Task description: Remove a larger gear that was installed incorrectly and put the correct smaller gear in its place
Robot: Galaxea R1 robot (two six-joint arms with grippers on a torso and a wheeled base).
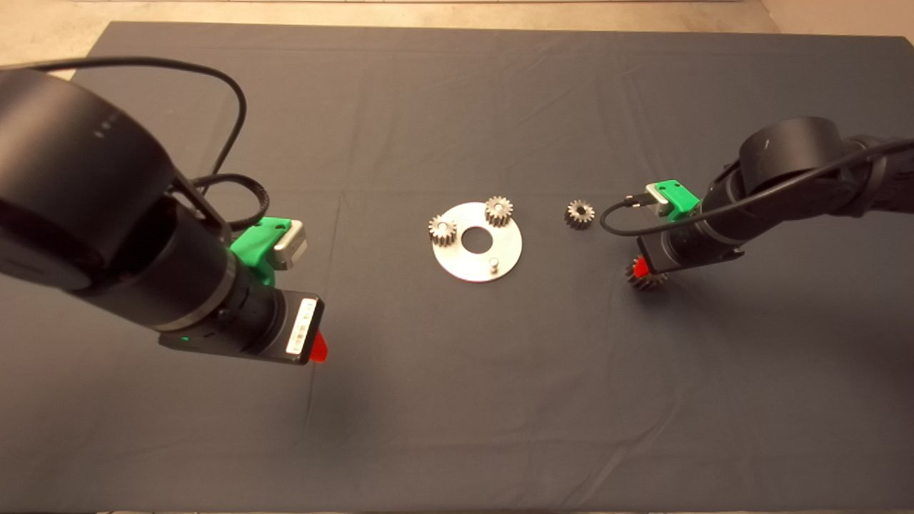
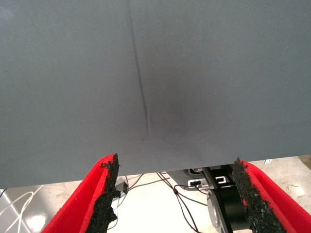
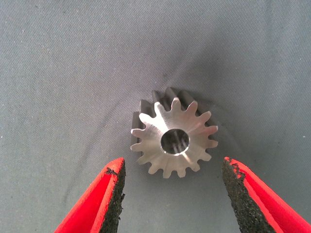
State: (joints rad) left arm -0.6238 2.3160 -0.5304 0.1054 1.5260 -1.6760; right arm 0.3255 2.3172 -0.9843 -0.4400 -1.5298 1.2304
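Take the round metal plate (image 1: 477, 242) at the middle of the dark mat (image 1: 457, 400) as your landmark. Two small straight-toothed gears sit on it, one (image 1: 442, 230) near its left rim and one (image 1: 498, 210) near its far rim, and a bare pin (image 1: 493, 264) stands near its near-right rim. The plate's centre hole is uncovered.

Just off the plate to the right, on the mat, lies the smaller gear (image 1: 580, 213), dark with slanted teeth, resting flat and apart from everything else.

Further right of the plate and a little nearer to you, the larger gear (image 3: 173, 139) lies flat on the mat with its round bore facing up. You can see it directly under the right gripper (image 3: 171, 199) in the right wrist view; in the head view only its toothed edge (image 1: 646, 278) peeks out beneath the gripper (image 1: 640, 268). The jaws are spread wide, one finger on either side of the gear, neither pad touching it.

Well to the left of the plate, the left gripper (image 2: 176, 199) hangs above bare mat with its jaws released and nothing between them. Its wrist view also shows the mat's edge, with cables on a pale floor (image 2: 155, 204) beyond.
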